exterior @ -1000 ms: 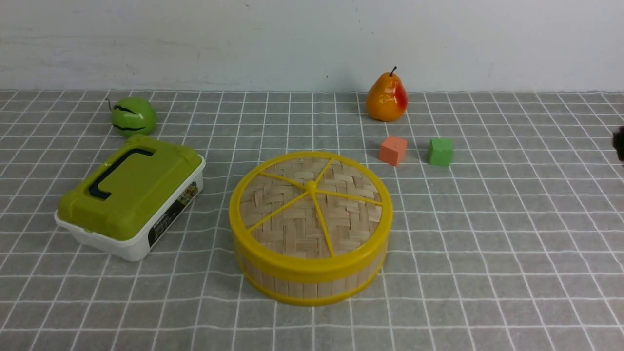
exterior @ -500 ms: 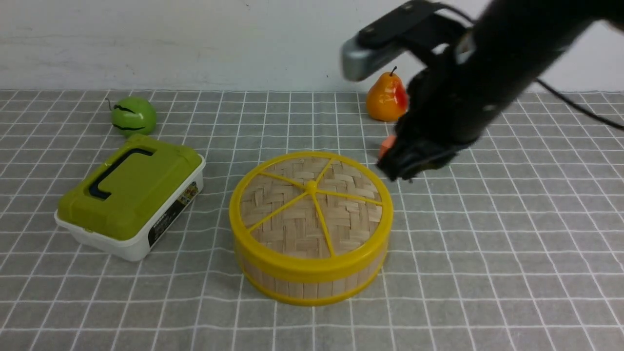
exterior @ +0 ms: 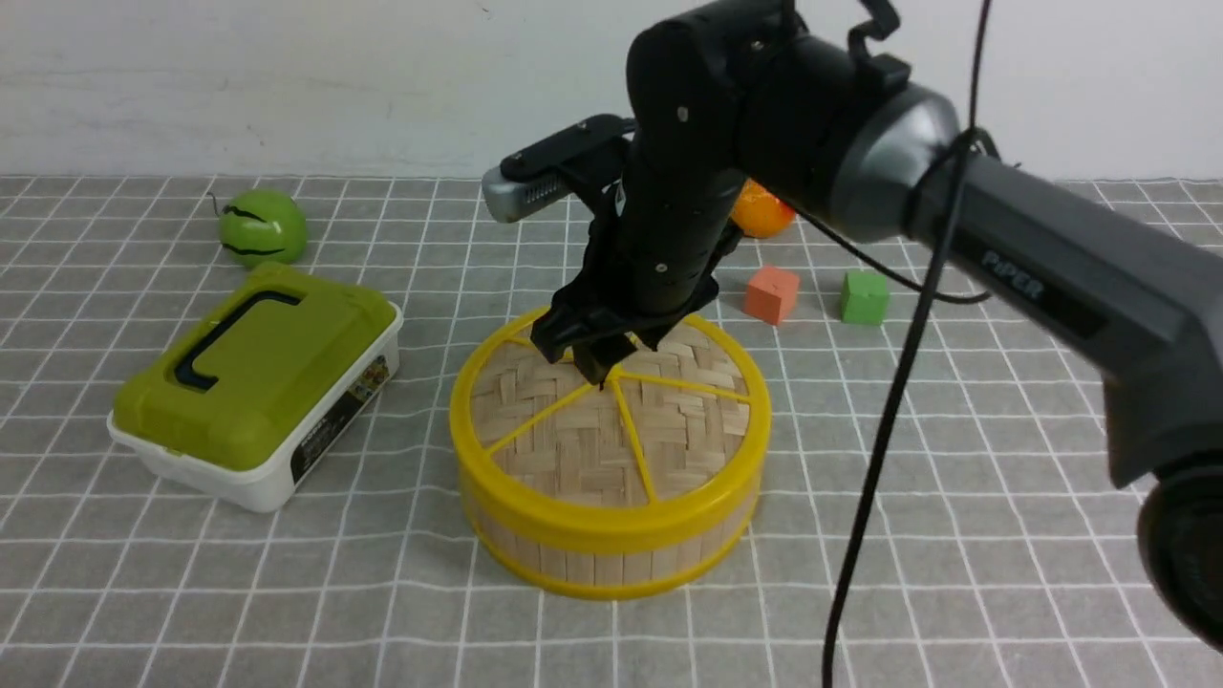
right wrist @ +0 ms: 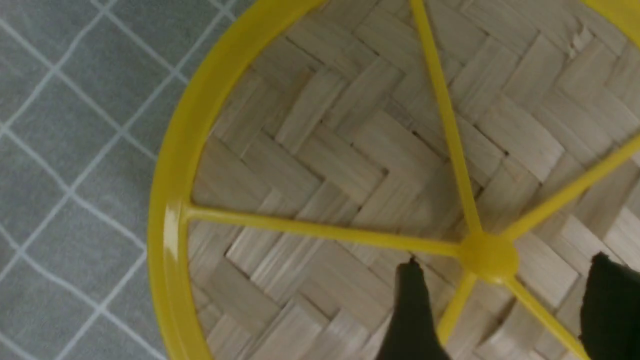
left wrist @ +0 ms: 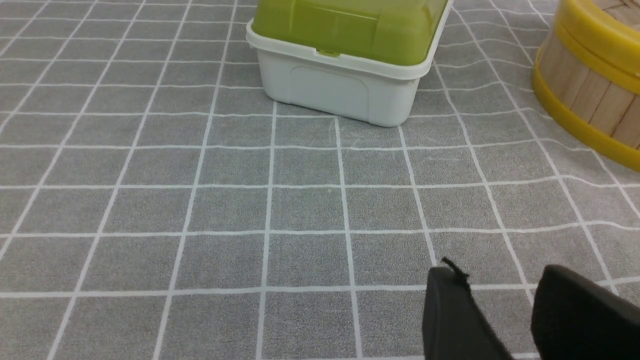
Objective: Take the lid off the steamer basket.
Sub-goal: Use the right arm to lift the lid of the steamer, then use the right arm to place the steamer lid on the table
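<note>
While the lid (exterior: 611,420) sits on the basket (exterior: 611,559), mid-cloth (exterior: 955,497), I log 0 steps complete: the right gripper (exterior: 597,361) hangs wide open astride the knob (right wrist: 489,256), not gripping; closing and lifting remain.

Your right arm (exterior: 1032,258) was barely in the front view a second ago, just a dark sliver at the right edge. Half a second back it hung off the far right edge of the lid (exterior: 592,449), covering the orange cube (exterior: 770,294). Now the right gripper (exterior: 597,368) is over the centre knob (right wrist: 489,256), fingers (right wrist: 412,310) apart with the knob between them. Can't tell if the tips touch the weave. Cube is visible again. The pear (exterior: 760,215) is now mostly hidden behind the arm.
</note>
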`<act>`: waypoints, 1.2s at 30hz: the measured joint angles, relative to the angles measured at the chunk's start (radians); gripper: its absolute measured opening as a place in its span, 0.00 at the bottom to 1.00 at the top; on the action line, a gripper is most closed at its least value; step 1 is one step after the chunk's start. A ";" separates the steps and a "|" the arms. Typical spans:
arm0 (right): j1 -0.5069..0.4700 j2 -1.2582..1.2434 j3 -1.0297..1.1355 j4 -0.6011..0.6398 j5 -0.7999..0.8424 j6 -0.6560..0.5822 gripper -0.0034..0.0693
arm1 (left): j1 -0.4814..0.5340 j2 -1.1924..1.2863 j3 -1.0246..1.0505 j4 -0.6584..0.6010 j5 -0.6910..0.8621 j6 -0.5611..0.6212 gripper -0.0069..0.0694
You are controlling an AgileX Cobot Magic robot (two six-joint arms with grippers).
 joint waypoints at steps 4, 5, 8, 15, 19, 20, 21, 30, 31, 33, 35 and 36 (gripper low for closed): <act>0.000 0.035 0.000 -0.005 -0.011 0.002 0.62 | 0.000 0.000 0.000 0.000 0.000 0.000 0.40; 0.000 0.038 0.000 -0.005 -0.012 0.002 0.61 | 0.000 0.000 0.000 0.000 0.000 0.000 0.40; 0.001 0.042 -0.002 -0.003 -0.015 0.003 0.50 | 0.000 0.000 0.000 0.000 0.000 0.000 0.40; 0.001 0.042 -0.010 -0.008 -0.024 0.003 0.20 | 0.000 0.000 0.000 0.000 0.000 0.000 0.40; 0.001 0.042 -0.011 -0.008 -0.024 0.004 0.16 | 0.000 0.000 0.000 0.000 0.000 0.000 0.40; 0.001 0.038 -0.012 -0.008 -0.022 0.004 0.16 | 0.000 0.000 0.000 0.000 0.000 0.000 0.40; 0.001 0.033 -0.014 -0.008 -0.017 0.004 0.16 | 0.000 0.000 0.000 0.000 0.000 0.000 0.40; -0.005 -0.171 -0.095 -0.098 0.062 -0.032 0.16 | 0.000 0.000 0.000 0.000 0.000 0.000 0.40; -0.012 -0.209 -0.095 -0.108 0.064 -0.040 0.16 | 0.000 0.000 0.000 0.000 0.000 0.000 0.40; -0.038 -0.275 -0.077 -0.111 0.065 -0.048 0.16 | 0.000 0.000 0.000 0.000 0.000 0.000 0.40; -0.085 -0.348 -0.025 -0.111 0.065 -0.049 0.16 | 0.000 0.000 0.000 0.000 0.000 0.000 0.40; -0.109 -0.377 0.005 -0.111 0.065 -0.049 0.16 | 0.000 0.000 0.000 0.000 0.000 0.000 0.40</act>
